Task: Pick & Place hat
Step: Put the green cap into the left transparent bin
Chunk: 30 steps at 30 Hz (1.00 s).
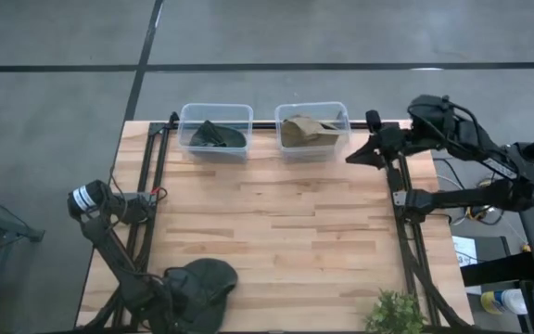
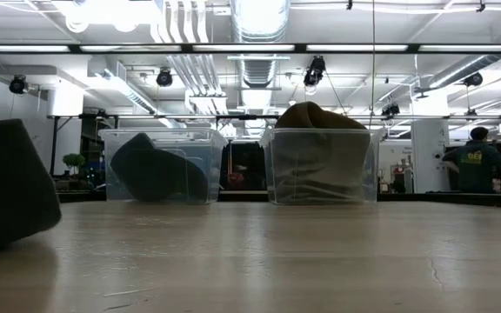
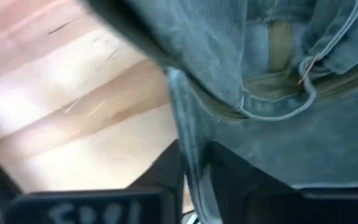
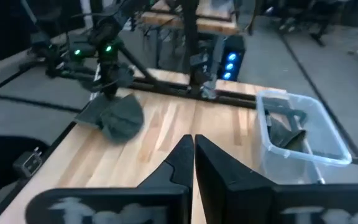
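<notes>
Here the left gripper (image 1: 176,299) pinches the dark green hat (image 1: 202,280) at the near table edge; thin cloth may slip out. Right gripper (image 4: 193,144), fingers together, waits near the bins.

**A:** What's on the wooden table (image 1: 286,232) seen from above?

**B:** At the far edge, two clear plastic bins stand side by side. The left bin (image 1: 215,129) holds a dark green hat (image 1: 214,136); the right bin (image 1: 312,128) holds a tan hat (image 1: 302,131).

**A:** And the arms?

**B:** The left gripper (image 1: 176,299) sits at the near left corner, touching a dark green cap (image 1: 204,281) there. The right gripper (image 1: 358,156) hangs near the far right edge, just beside the tan hat's bin. A small green plant (image 1: 395,313) stands at the near edge.
</notes>
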Tool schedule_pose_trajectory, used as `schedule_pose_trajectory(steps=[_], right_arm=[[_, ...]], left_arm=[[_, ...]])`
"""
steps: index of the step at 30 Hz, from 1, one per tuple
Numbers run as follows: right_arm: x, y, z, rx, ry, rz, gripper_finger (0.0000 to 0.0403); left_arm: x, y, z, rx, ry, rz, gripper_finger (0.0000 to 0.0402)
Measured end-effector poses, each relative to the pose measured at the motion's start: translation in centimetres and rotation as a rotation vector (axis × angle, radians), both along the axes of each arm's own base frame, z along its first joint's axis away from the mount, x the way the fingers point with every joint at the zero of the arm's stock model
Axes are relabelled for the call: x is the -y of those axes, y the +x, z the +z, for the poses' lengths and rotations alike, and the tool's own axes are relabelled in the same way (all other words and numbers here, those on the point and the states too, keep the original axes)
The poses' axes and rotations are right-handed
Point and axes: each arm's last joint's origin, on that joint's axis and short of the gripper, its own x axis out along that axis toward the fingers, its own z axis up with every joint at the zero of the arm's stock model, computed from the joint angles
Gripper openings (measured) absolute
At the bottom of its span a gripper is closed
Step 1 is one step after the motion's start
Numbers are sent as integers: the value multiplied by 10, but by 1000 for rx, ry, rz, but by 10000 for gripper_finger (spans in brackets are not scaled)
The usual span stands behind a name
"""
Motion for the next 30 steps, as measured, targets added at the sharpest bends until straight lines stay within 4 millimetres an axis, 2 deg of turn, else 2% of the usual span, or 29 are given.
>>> schedule_pose_trajectory(steps=[4, 7, 20, 30], right_arm=[[-1, -10, -15, 37, 2, -97, 8], [0, -15, -28, 31, 10, -190, 8], [1, -12, -88, -94, 91, -214, 8], [2, -8, -109, -61, 111, -222, 8]], left_arm=[[-1, 3, 1, 54, 22, 10, 13], [-3, 5, 1, 94, 48, 6, 11], [-22, 22, 2, 312, 286, 40, 7], [-35, 38, 7, 497, 462, 79, 7]])
